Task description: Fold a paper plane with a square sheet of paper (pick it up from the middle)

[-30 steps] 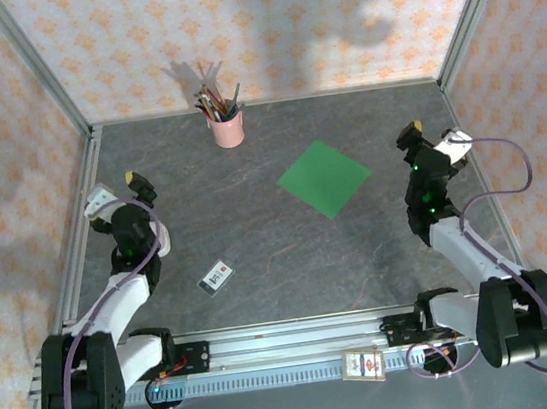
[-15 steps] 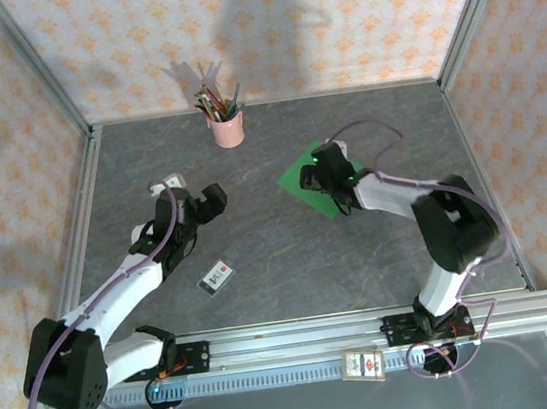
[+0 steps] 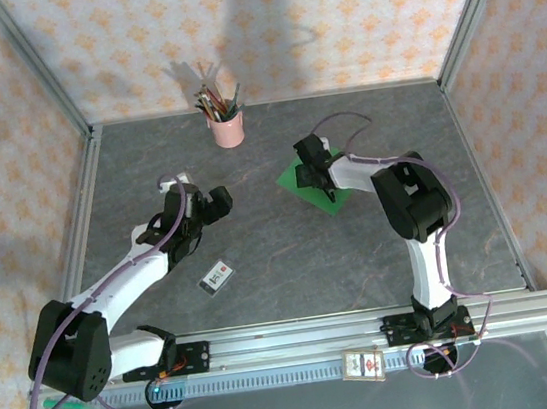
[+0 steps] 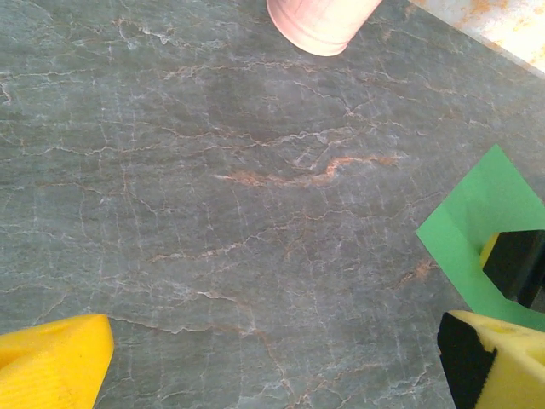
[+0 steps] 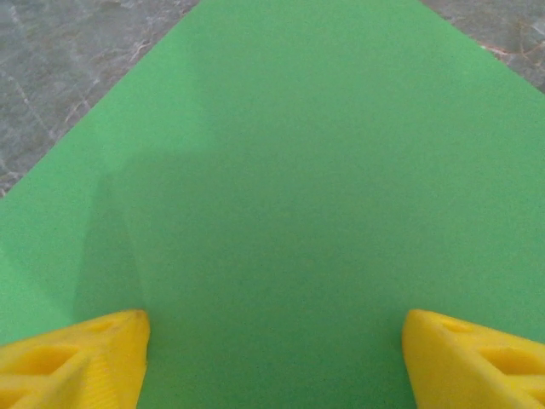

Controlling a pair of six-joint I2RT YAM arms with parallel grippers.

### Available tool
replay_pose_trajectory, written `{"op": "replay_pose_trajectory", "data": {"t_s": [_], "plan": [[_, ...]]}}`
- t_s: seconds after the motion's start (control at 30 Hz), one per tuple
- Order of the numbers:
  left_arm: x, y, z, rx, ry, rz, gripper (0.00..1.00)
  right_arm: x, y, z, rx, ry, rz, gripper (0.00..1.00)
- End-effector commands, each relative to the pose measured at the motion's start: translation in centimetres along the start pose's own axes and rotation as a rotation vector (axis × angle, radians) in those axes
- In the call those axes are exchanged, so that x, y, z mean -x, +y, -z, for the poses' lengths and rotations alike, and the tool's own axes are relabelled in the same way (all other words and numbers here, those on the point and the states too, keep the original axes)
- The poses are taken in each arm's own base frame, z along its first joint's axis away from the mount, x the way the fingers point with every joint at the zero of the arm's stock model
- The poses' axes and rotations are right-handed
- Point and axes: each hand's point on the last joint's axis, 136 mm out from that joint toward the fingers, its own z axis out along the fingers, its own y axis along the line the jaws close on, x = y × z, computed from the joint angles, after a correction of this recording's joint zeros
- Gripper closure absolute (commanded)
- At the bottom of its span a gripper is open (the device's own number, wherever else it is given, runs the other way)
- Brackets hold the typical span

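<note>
The square sheet of green paper (image 3: 337, 200) lies flat on the grey table right of centre, one corner towards the arms. My right gripper (image 3: 315, 171) hangs open just over its middle. In the right wrist view the paper (image 5: 281, 170) spreads under the gripper (image 5: 272, 366), and the yellow fingertips (image 5: 72, 358) stand wide apart with nothing between them. My left gripper (image 3: 218, 202) is open left of the sheet, well above bare table. Its wrist view has the paper's corner (image 4: 477, 221) at the right, past the gripper (image 4: 272, 362).
A pink cup of pencils (image 3: 227, 130) stands at the back centre, its base (image 4: 324, 21) in the left wrist view. A small white dark-bordered card (image 3: 216, 275) lies near the left arm. Another card (image 3: 365, 364) sits on the front rail.
The right arm swung from the right side onto the green sheet and shifted slightly left over it. The left arm reached in towards the table centre.
</note>
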Motion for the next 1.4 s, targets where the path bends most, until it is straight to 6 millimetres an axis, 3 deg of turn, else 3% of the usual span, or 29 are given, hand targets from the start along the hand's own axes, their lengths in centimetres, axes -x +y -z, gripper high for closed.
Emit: {"op": "replay_pose_trajectory", "data": {"t_s": [0.0,0.2,0.27,0.37,0.47,0.57,0.7,0.83,1.0,1.37], "plan": [[-0.2,1.1,0.4,0.053,-0.007,-0.004,0.01,-7.7,2.2,0.6,0.062,0.217,0.159,0.24],[-0.6,1.5,1.4,0.041,-0.01,0.026,0.01,-10.7,9.9,4.8,0.289,0.233,0.269,0.25],[-0.5,1.0,1.8,0.012,-0.006,0.033,0.01,-10.0,11.9,6.2,0.364,0.215,0.258,0.25],[-0.8,-0.5,2.1,-0.036,0.01,0.021,0.02,-6.7,12.6,9.0,0.421,0.124,0.221,0.24],[-1.8,-2.5,1.8,-0.045,0.042,-0.022,0.02,-2.7,10.4,11.5,0.437,0.022,0.124,0.22],[-3.4,-5.0,1.4,-0.013,0.071,-0.072,0.02,0.7,5.3,12.1,0.377,-0.054,-0.02,0.2],[-7.0,-8.4,0.0,0.016,0.14,-0.122,0.01,3.1,-1.6,11.9,0.245,-0.144,-0.162,0.17],[-9.6,-10.0,-1.8,0.105,0.189,-0.184,0.01,4.0,-5.5,12.3,0.147,-0.227,-0.236,0.13],[-12.2,-11.1,-3.8,0.142,0.269,-0.241,0.01,3.9,-7.8,12.7,0.119,-0.277,-0.278,0.07],[-13.9,-10.7,-7.6,0.246,0.343,-0.364,0.0,3.3,-8.2,12.2,0.127,-0.272,-0.269,0.03]]}}
